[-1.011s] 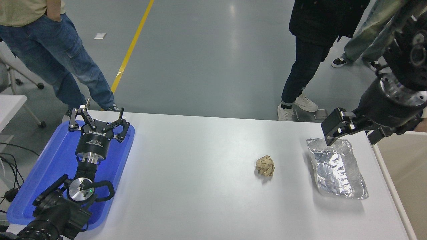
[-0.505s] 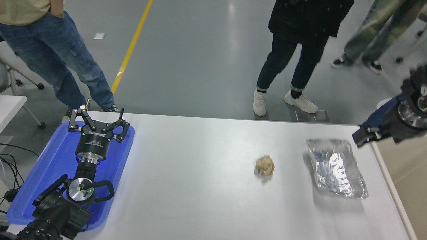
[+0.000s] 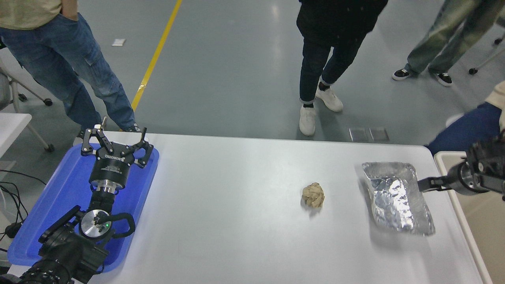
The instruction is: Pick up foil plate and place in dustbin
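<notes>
I log: shiny crinkled silver foil plate [image 3: 398,197]; tan paper ball [image 3: 313,195]; blue tray [image 3: 47,213]; white bench [image 3: 236,197]; beige dustbin [image 3: 483,221], cream rim; both pincers black.

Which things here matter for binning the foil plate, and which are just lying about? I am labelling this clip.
Belongs to the job:
- crinkled silver foil plate
- beige dustbin with cream rim, off the table's right end
- black right gripper, beside the plate

Just lying about:
- crumpled tan paper ball
- flat blue plastic tray
- parked left gripper, over the tray
</notes>
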